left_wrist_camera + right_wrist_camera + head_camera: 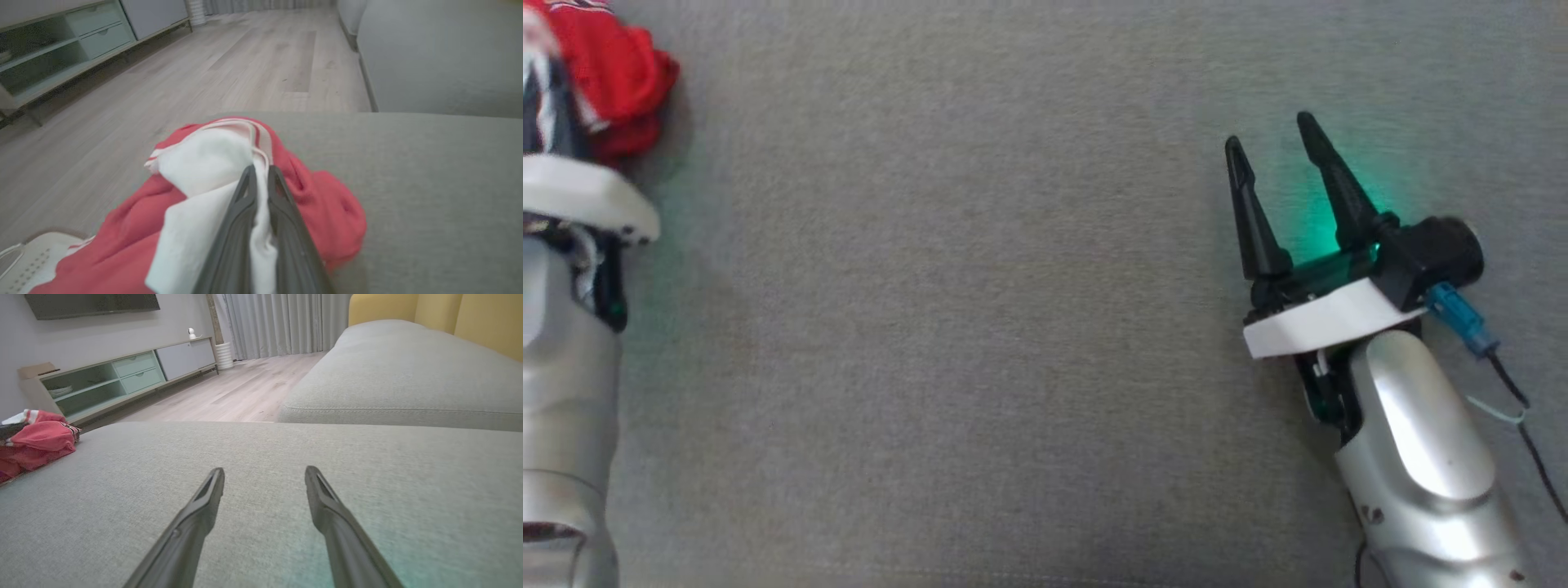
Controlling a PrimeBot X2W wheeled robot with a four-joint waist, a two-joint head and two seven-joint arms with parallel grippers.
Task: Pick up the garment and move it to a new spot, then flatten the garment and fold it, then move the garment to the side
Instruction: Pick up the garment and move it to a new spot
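Crumpled red-and-white garment point(339, 212) at the left edge of a grey sofa point(980, 327), pinched by the left tool point(261, 169).
It looks soft, light and floppy; a hem or corner seems the best hold. The left tool is clamped on a white fold; the right tool point(1270, 131) stands apart, empty, well away. The left wrist view shows the pinch; the head view shows the bare sofa between both arms.

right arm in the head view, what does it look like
The right gripper has two long tapering black fingers on a black base lit green, a white wrist plate and a silver forearm. A blue connector trails a thin black cable.
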